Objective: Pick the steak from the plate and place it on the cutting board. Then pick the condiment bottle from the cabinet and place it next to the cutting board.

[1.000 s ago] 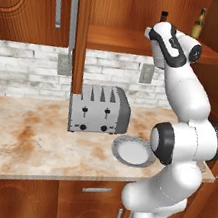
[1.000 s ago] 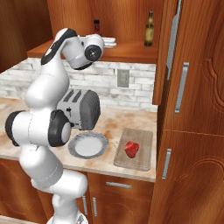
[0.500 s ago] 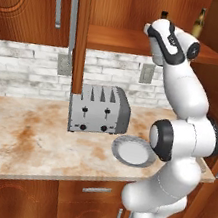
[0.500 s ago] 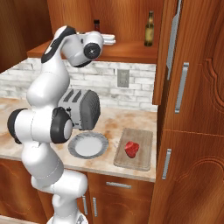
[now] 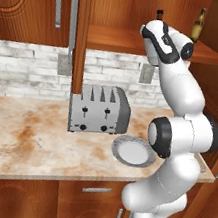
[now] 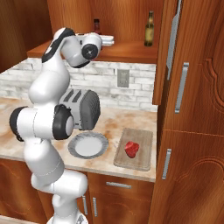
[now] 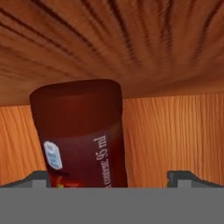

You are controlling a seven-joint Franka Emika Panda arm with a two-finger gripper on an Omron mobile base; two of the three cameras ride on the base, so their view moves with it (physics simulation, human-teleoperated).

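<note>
Reaching farther into the cabinet [image 6: 131, 26], the wide-open gripper [image 7: 113, 177] faces the upright condiment bottle [image 7: 81, 135], offset left between its fingertips.

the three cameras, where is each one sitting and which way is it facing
Left base view: behind the arm on its left, looking forward and down at the toaster, plate and cabinet; the arm rises at lower right.
Right base view: behind on the right, over the same plate, plus the steak on the cutting board; the arm rises at lower left.
Hand view: along the open gripper, at the condiment bottle.
Both base views share toaster, plate and shelf.
</note>
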